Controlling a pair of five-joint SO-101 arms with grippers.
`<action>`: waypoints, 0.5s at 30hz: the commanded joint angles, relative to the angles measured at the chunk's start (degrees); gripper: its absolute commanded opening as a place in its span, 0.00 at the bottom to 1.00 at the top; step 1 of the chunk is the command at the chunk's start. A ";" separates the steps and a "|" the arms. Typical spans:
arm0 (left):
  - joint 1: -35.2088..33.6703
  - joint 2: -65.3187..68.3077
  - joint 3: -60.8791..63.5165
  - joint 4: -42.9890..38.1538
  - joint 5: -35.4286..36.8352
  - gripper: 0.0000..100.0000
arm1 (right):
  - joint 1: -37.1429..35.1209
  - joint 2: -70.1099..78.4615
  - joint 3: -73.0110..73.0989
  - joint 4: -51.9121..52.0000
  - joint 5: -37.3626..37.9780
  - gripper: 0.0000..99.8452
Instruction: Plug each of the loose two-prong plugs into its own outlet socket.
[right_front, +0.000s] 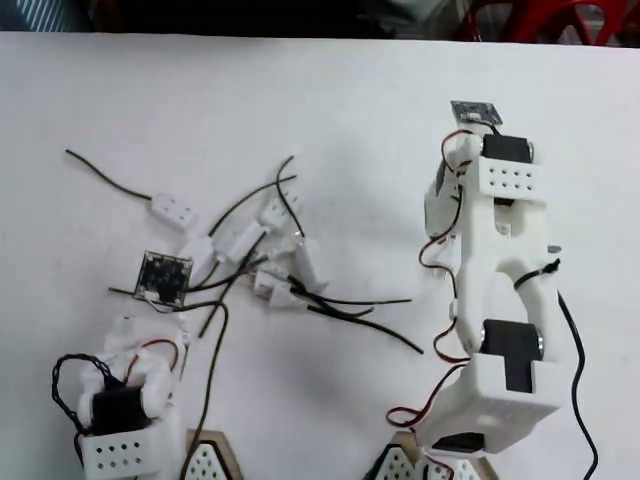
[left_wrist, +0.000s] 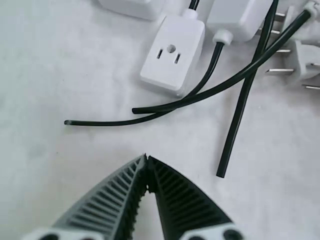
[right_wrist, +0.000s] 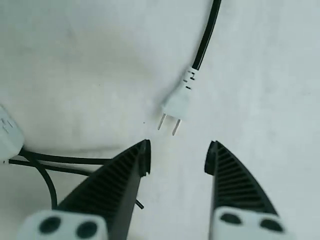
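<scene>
My left gripper (left_wrist: 146, 159) is shut with nothing in it, hovering over bare table short of a white outlet socket (left_wrist: 172, 52) whose slotted face points up. Black cords (left_wrist: 240, 75) cross beside that socket, and a white plug (left_wrist: 306, 60) lies past them with bare prongs. My right gripper (right_wrist: 177, 155) is open. A loose two-prong plug (right_wrist: 177, 105) on a black cord lies just ahead of its fingertips, prongs pointing toward the gap. From above, the sockets and plugs lie in a tangle (right_front: 265, 255) at centre left, with one more socket (right_front: 172, 209) apart.
A white socket body (right_wrist: 7, 132) with two cords lies off to one side of my right gripper. Cut cord ends (left_wrist: 220, 172) lie loose on the white table (right_front: 330, 110). The right arm (right_front: 500, 280) stretches along the table's right side, the left arm (right_front: 125, 390) at the front left.
</scene>
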 joint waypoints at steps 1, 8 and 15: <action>-0.66 -0.04 -1.23 0.79 -0.44 0.02 | 0.75 2.07 0.70 -3.12 0.26 0.18; -0.66 -0.04 -1.23 0.79 -0.44 0.02 | 2.42 12.35 0.62 -9.01 -6.07 0.18; -0.66 -0.04 -1.23 0.79 -0.44 0.02 | 3.56 16.22 -1.41 -9.36 -6.15 0.18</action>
